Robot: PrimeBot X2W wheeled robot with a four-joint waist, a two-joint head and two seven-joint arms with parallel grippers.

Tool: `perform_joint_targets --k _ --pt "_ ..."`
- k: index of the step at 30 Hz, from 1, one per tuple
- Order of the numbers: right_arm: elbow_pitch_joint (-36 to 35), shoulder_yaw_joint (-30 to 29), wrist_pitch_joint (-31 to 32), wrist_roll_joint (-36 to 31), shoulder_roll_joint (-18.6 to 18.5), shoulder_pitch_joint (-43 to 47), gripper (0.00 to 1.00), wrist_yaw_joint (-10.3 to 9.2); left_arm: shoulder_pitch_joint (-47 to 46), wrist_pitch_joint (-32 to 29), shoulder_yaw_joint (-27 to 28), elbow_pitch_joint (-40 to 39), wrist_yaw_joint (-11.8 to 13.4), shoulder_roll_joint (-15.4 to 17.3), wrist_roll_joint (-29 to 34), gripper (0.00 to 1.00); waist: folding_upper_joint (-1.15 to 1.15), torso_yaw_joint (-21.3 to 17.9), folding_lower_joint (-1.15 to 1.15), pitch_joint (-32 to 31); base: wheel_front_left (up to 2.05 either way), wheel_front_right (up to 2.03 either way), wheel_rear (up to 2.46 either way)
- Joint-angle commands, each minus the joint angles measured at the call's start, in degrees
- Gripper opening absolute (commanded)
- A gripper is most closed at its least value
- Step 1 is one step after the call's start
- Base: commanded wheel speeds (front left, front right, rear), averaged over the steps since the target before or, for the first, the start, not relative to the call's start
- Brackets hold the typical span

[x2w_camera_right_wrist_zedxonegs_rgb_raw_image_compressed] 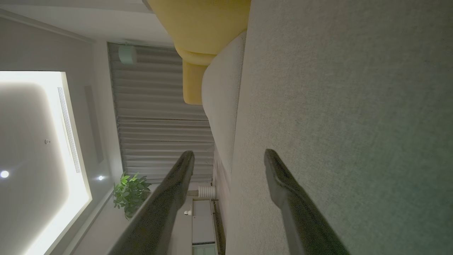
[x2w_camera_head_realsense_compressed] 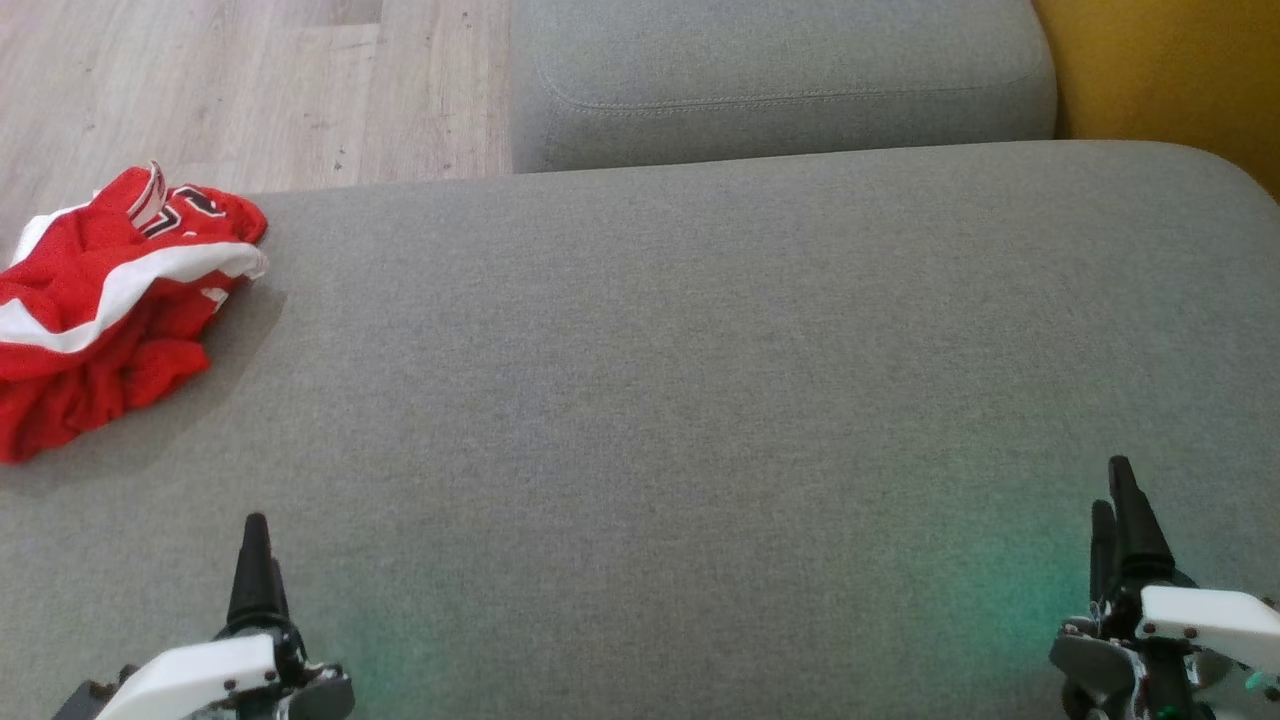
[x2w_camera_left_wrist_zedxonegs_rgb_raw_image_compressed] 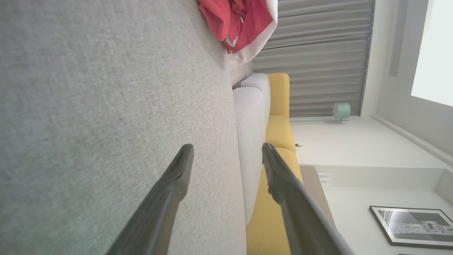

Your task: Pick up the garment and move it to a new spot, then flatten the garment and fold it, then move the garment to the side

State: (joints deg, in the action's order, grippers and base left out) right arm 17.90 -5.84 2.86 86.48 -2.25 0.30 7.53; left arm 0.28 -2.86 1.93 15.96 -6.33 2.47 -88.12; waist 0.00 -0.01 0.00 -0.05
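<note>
Start of the pick-up: both tools wide and empty, garment untouched.

Nearest, the left tool (x2w_camera_head_realsense_compressed: 256, 530) and right tool (x2w_camera_head_realsense_compressed: 1110, 490) hover low over the grey seat (x2w_camera_head_realsense_compressed: 700, 350), jaws spread, nothing between them. The garment (x2w_camera_head_realsense_compressed: 100, 300), red with white trim, lies crumpled at the seat's far left edge, well apart from both tools and closer to the left one. To do the pick well, I would send the left tool with its jaws wide, come down on a thick raised fold rather than a thin hem, close fully, then lift clear before carrying it to the bare middle of the seat. Beyond sit a second grey cushion (x2w_camera_head_realsense_compressed: 780, 90), a yellow cushion (x2w_camera_head_realsense_compressed: 1170, 70) and the wood floor (x2w_camera_head_realsense_compressed: 200, 80). Count: two tools, one garment, two grey cushions, one yellow.
</note>
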Motion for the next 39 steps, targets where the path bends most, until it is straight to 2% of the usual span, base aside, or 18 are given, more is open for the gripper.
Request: perform_joint_targets --k 1,12,24,39 --pt "-2.4 0.5 -0.6 -1.3 -0.3 -2.2 1.00 -0.01 -1.7 0.5 0.2 -2.5 0.3 0.2 1.3 1.00 0.00 0.0 0.00 0.0 0.00 0.00 0.00" --pt "-5.8 1.8 -2.4 -12.9 -0.3 -1.8 1.00 -0.01 -1.3 2.4 -1.4 -6.2 1.9 0.2 10.9 1.00 0.00 0.1 0.00 0.0 0.00 0.00 0.00" --pt "-7.3 4.6 -4.4 -26.3 -0.4 -1.0 1.00 -0.02 -0.5 4.4 -4.2 -7.3 2.5 0.2 23.7 1.00 0.00 0.3 0.00 0.2 0.00 0.00 0.00" --pt "-6.9 7.4 -6.8 -37.8 -0.4 -0.7 1.00 -0.02 0.3 6.8 -6.6 -6.8 4.1 0.3 37.6 1.00 0.00 0.6 0.00 0.2 0.00 0.00 0.00"
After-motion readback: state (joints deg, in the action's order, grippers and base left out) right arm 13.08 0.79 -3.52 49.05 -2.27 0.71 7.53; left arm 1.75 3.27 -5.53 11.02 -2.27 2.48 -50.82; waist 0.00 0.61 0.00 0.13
